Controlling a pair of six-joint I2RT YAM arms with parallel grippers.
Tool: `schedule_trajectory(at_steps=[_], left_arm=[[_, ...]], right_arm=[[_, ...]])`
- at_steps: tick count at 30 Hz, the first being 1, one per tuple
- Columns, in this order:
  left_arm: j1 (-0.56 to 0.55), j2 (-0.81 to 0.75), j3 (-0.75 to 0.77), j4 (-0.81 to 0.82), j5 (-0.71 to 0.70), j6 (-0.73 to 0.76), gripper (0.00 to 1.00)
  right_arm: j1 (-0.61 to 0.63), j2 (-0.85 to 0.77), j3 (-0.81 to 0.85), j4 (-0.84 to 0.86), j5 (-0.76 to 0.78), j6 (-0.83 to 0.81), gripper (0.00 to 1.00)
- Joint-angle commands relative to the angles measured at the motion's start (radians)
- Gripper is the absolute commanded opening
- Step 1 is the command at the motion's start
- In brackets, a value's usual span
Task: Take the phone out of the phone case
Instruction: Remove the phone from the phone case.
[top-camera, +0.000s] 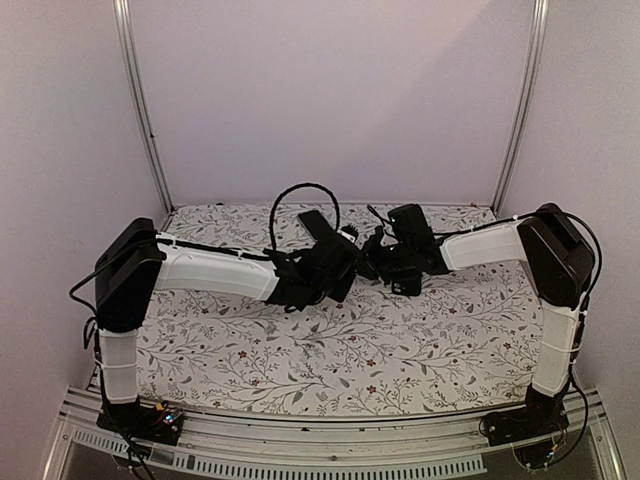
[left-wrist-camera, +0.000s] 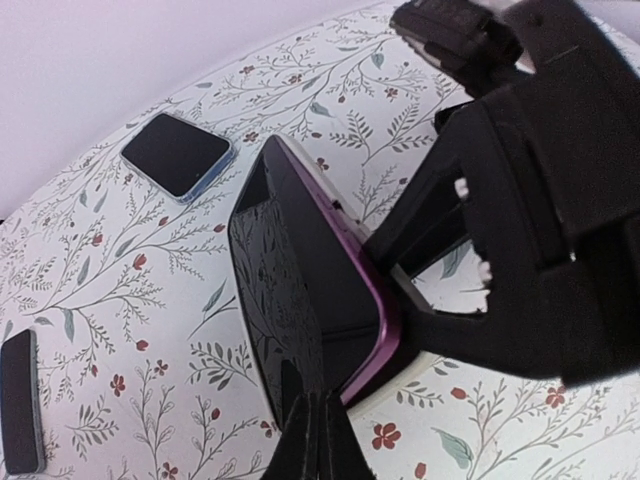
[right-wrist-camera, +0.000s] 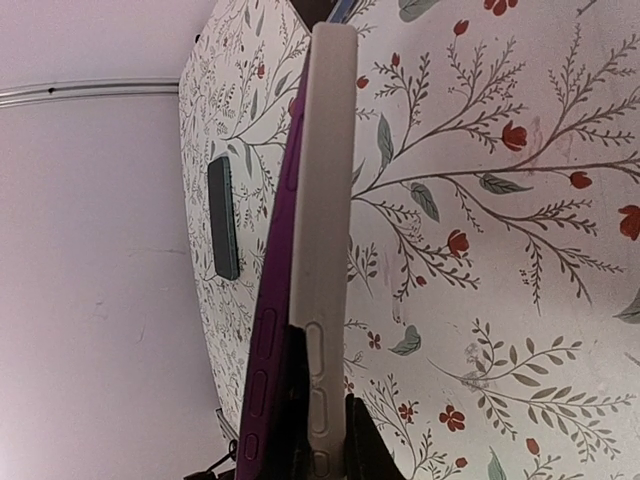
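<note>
Two grippers meet over the middle of the flowered table cloth (top-camera: 400, 350), with the phone and its case held up between them, clear of the cloth.

On the left, the left gripper (left-wrist-camera: 312, 428) has its fingers pressed together on the lower edge of the phone (left-wrist-camera: 290, 290). This is a purple-rimmed slab with a glossy dark screen that mirrors the cloth. To its right, in the right wrist view, the pale grey case (right-wrist-camera: 325, 200) stands edge-on beside the purple body. The two touch near the top and part slightly lower down, so the phone looks partly peeled out. Farthest right, the right gripper (right-wrist-camera: 318, 440) is clenched on the case's side wall near the button bumps.

By my judgement the phone is rigid, fairly heavy for its size, and slick on the glass. A pinch on the rim near a corner should therefore hold better than one on the screen face. The case looks rubbery and should flex at its lip, so it is best held by a wall and bent back off a corner. A slipping grip could drop the phone on the cloth.

Two other handsets lie flat on the cloth: a blue-edged one (left-wrist-camera: 178, 155) and a dark one (left-wrist-camera: 20, 400).
</note>
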Motion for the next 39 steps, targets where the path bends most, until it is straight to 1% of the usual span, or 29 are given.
schedule_trajectory(at_steps=[1,17,22,26,28,33,36,39], left_arm=[[0.047,0.003,-0.029,-0.037,-0.034,-0.023,0.00],[0.090,-0.120,-0.071,-0.018,0.063,-0.073,0.00],[0.093,-0.131,-0.081,-0.002,0.130,-0.059,0.00],[0.100,-0.141,-0.073,-0.037,0.189,-0.061,0.27],[0.107,-0.157,-0.083,-0.044,0.215,-0.064,0.37],[0.126,-0.194,-0.108,-0.045,0.296,-0.041,0.54],[0.131,-0.193,-0.095,-0.056,0.339,-0.022,0.60],[0.131,-0.180,-0.078,-0.072,0.346,-0.010,0.62]], right_arm=[[0.038,-0.026,0.007,0.099,-0.124,-0.002,0.00],[0.023,-0.043,-0.033,0.080,-0.068,-0.008,0.00],[0.021,-0.049,-0.023,0.068,-0.066,-0.019,0.00],[0.016,-0.049,0.003,0.042,-0.069,-0.026,0.00],[0.012,-0.050,0.013,0.023,-0.062,-0.035,0.00],[0.012,-0.041,0.052,-0.034,-0.058,-0.062,0.00],[0.012,-0.034,0.070,-0.062,-0.052,-0.073,0.00],[0.013,-0.037,0.081,-0.074,-0.045,-0.080,0.00]])
